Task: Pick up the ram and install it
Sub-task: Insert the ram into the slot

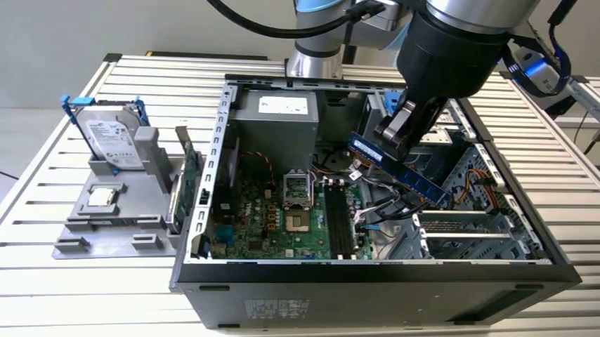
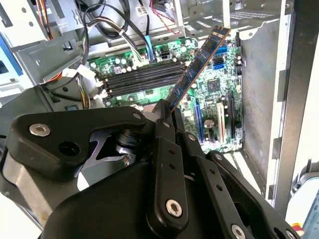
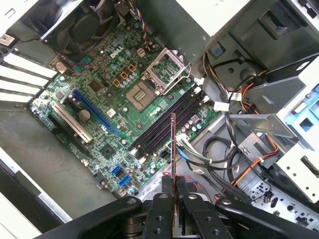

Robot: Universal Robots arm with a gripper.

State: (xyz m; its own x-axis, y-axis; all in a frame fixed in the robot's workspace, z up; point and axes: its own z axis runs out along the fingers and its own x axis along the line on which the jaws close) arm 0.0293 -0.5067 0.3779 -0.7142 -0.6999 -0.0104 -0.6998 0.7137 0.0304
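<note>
Gripper (image 1: pixel 392 137) pinches the ram (image 1: pixel 418 181), tilted, above the motherboard (image 1: pixel 281 226)

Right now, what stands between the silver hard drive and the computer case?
In the exterior view, a green circuit card stands on edge between hard drive and case.

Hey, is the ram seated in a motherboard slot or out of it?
Out. The gripper is shut on the ram, holding it tilted above the memory slots, which look empty.
</note>
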